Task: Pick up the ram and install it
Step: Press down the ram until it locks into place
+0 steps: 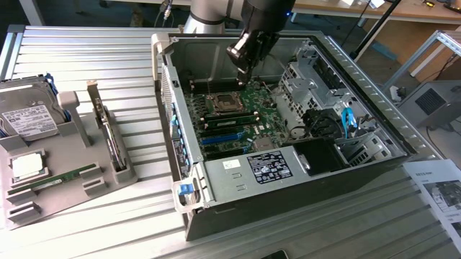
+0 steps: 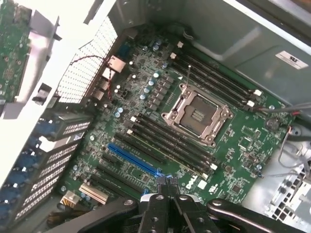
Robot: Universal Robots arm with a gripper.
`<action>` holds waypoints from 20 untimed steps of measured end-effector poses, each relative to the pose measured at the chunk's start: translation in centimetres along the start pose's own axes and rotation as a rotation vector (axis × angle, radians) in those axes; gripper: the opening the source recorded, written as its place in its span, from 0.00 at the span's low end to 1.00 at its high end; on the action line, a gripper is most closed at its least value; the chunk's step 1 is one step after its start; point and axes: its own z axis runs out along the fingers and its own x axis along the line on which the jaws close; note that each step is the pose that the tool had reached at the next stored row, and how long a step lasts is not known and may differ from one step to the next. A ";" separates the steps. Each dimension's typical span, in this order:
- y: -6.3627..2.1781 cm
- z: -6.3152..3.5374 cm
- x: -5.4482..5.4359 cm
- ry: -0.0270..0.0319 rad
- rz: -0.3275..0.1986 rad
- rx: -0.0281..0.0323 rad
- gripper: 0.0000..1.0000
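Observation:
One ram (image 1: 55, 181), a thin green stick, lies in a slot of the grey holder tray (image 1: 108, 189) at the exterior view's left. A second green stick (image 1: 232, 115) sits in a memory slot just beside the CPU socket (image 1: 224, 100) on the motherboard. My gripper (image 1: 243, 69) hangs inside the open PC case (image 1: 238, 186), above the motherboard's far edge and well away from the tray. In the wrist view my gripper (image 2: 165, 181) has its fingertips pressed together with nothing between them, over the dark memory slots (image 2: 167, 141) and the empty CPU socket (image 2: 197, 116).
On the tray stand a hard drive (image 1: 26, 116), a square silvery CPU chip (image 1: 27, 164) and an upright expansion card (image 1: 108, 132). Drive cages and cables (image 1: 324, 116) crowd the case at the exterior view's right. A paper sheet (image 1: 439, 189) lies beside the case.

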 end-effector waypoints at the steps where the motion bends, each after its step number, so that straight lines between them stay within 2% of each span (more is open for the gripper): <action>1: 0.00 0.00 0.0 0.0004 0.012 0.0001 0.11; 7: 0.00 0.02 0.0 0.0028 0.086 0.0007 0.11; 20: 0.00 0.05 0.0 0.0103 0.318 0.0021 0.11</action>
